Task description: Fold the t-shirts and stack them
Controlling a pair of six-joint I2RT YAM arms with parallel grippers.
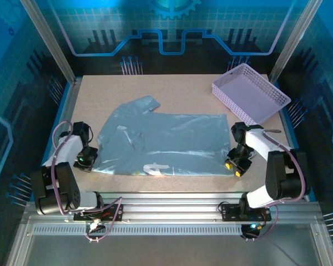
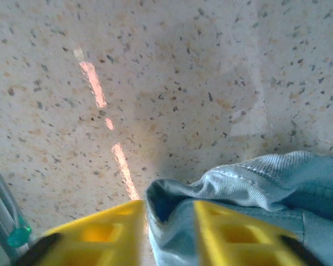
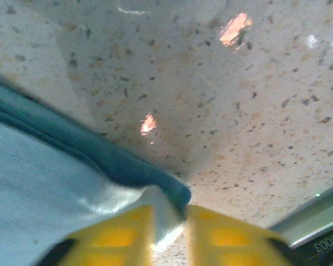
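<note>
1. Since folding needs matched edges, the pale grey-blue thin-fabric t-shirt (image 1: 166, 141) lies spread flat mid-table, with one sleeve pointing to the far side and white lettering at the near edge.
2. My left tool (image 1: 84, 160) sits at the shirt's near-left corner and my right tool (image 1: 236, 166) at its near-right corner. I judge that this placing puts both ends of the near hem within reach at once.
3. Left wrist view: the left tool (image 2: 169, 213) has its yellow fingers (image 2: 100, 233) standing apart, with the t-shirt's (image 2: 266, 188) bunched hem in the gap. It is not clenched on the cloth, but I cannot tell whether it is releasing it.
4. Right wrist view: a pale corner of the shirt (image 3: 39, 177) lies between the right tool's (image 3: 170, 221) fingers (image 3: 122, 235). Again, they are not gripping.
5. The top view gives the shirt's whole outline on the speckled beige table (image 1: 183, 88). It also takes in the lavender plastic lattice basket (image 1: 247, 91) at the far right, close to the shirt's far-right corner.
6. The wrist views add the stitched hem, a darker under-layer, and the bare table (image 2: 155, 83) just beyond each corner.
</note>
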